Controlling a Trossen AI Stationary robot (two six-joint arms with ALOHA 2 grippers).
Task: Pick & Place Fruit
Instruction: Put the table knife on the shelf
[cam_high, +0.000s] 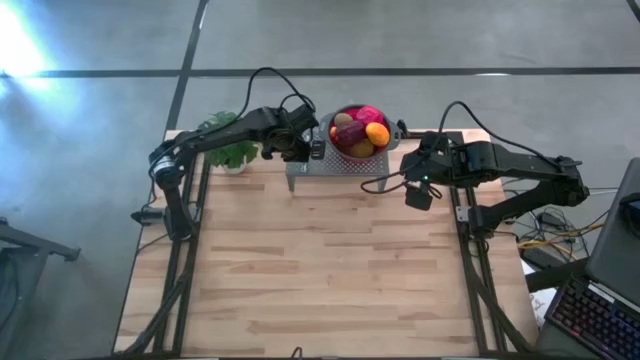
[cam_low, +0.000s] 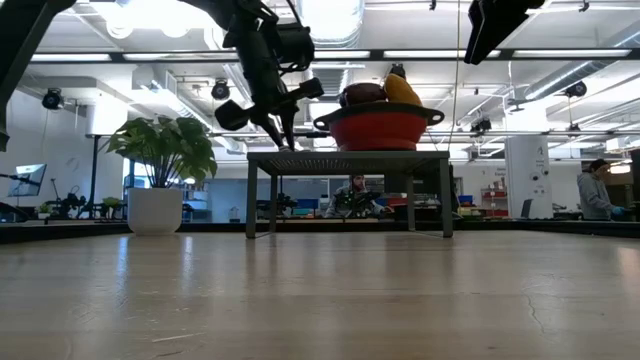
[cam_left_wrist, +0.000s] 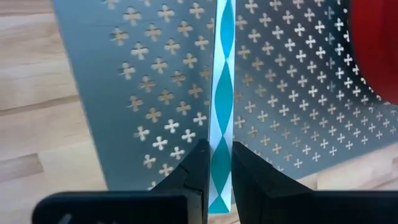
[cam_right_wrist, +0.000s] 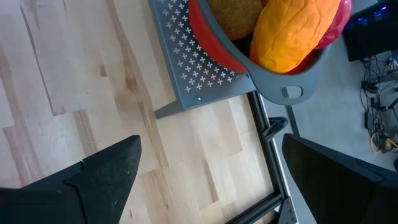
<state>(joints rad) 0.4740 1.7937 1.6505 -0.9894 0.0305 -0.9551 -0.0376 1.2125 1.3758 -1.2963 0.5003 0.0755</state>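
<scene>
High view first: the left end effector (cam_high: 300, 148) is hovering over the left end of a grey perforated stand (cam_high: 330, 168) at the table's (cam_high: 320, 270) far edge, while the right end effector (cam_high: 412, 170) is waiting just beside the stand's right end. A red colander bowl (cam_high: 340, 149) is sitting on the stand, holding the fruit (cam_high: 362, 132), including an orange piece (cam_high: 377, 133) and a brown kiwi (cam_high: 343, 121). A leafy potted plant (cam_high: 230, 150) is standing left of the stand. Low view: the left end effector (cam_low: 283, 125) is hanging with its tips just above the stand's (cam_low: 345, 157) top edge, beside the bowl (cam_low: 380, 128), over whose rim the fruit (cam_low: 385, 93) is piling; a person (cam_low: 596, 190) is showing in the room behind. Left wrist view: the fingers (cam_left_wrist: 196, 168) are pressing together on a thin upright strip with a teal wavy pattern (cam_left_wrist: 221, 112), above the perforated stand (cam_left_wrist: 137, 93). Right wrist view: the fingers (cam_right_wrist: 106, 171) are standing spread wide apart over bare table (cam_right_wrist: 62, 81), with the orange piece (cam_right_wrist: 292, 31) and kiwi (cam_right_wrist: 236, 17) lying in the bowl (cam_right_wrist: 211, 43) ahead.
</scene>
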